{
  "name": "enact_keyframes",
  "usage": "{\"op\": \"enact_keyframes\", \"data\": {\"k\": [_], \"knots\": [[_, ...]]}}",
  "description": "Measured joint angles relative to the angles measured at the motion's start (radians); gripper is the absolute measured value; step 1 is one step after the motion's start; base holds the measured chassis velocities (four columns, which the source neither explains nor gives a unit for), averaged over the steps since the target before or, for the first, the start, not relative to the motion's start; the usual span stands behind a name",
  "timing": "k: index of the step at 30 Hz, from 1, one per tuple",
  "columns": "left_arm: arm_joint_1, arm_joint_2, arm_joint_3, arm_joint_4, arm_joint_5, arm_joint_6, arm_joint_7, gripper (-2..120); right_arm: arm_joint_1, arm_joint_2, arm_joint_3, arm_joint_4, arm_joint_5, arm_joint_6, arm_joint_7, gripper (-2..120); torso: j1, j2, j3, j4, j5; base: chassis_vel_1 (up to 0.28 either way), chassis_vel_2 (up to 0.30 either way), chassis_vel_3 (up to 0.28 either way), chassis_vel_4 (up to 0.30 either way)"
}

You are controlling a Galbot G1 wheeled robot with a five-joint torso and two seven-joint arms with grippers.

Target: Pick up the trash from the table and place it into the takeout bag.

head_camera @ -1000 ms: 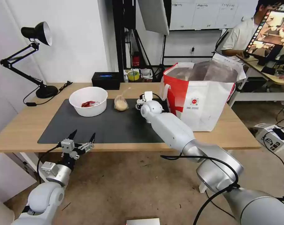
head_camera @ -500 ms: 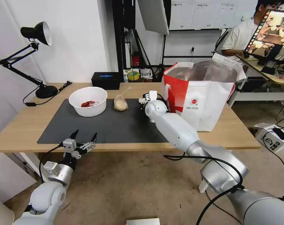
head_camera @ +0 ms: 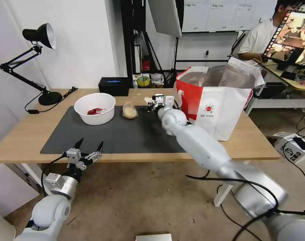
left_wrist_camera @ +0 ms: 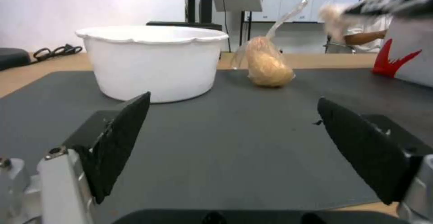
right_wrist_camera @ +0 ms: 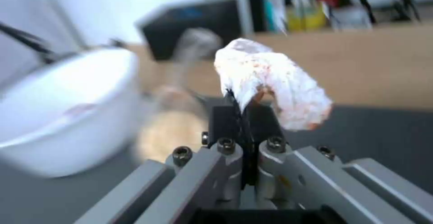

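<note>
The right tool (right_wrist_camera: 243, 109) pinches the tissue (right_wrist_camera: 270, 82), lifted above the mat beside the bag (head_camera: 219, 100), not yet dropped in. The bowl (head_camera: 95, 107) and food bag (head_camera: 129, 111) remain on the tabletop (head_camera: 25, 134); the left tool (head_camera: 88, 147) hangs spread at its near edge.

The room is bright and evenly lit, with soft diffuse light and only faint shadows under the white bowl (head_camera: 95, 108) and the takeout bag (head_camera: 215, 100) on the table (head_camera: 21, 137). The foil lining of the bag shows a dull sheen. The monitor at two o'clock in the head view glows brightly. Straight lines bow slightly toward the edges of the head view. In the left wrist view the near black fingers (left_wrist_camera: 118, 139) are soft, and the right hand at one o'clock is smeared by motion. In the right wrist view the crumpled tissue (right_wrist_camera: 270, 80) is fairly sharp, while the bowl and everything behind are heavily blurred.
</note>
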Motion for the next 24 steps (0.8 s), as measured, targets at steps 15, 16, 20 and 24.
{"op": "enact_keyframes", "data": {"k": [15, 16, 20, 24], "knots": [[0.002, 0.003, 0.027, -0.018, 0.009, 0.003, -0.02, 100, -0.005, -0.218, 0.191, 0.362, -0.006, 0.145, 0.111, 0, 0.0, 0.0, 0.0, 0.0002, -0.0001, 0.0, 0.0, 0.0, 0.0], [0.002, 0.003, 0.027, -0.018, 0.009, 0.003, -0.02, 100, -0.005, -0.218, 0.191, 0.362, -0.006, 0.145, 0.111, 0, 0.0, 0.0, 0.0, 0.0002, -0.0001, 0.0, 0.0, 0.0, 0.0], [0.004, 0.004, 0.032, -0.022, 0.011, 0.006, -0.022, 100, 0.011, -0.268, 0.239, 0.346, 0.0, 0.11, 0.175, 0, 0.0, 0.0, 0.0, 0.0001, 0.0, 0.0, 0.0, 0.0, 0.0], [0.002, 0.006, 0.041, -0.031, 0.012, 0.014, -0.025, 100, 0.02, -0.364, 0.275, 0.362, 0.085, 0.033, 0.255, 0, 0.0, 0.0, 0.0, -0.0002, 0.0, 0.0, 0.0, 0.0, 0.0]]}}
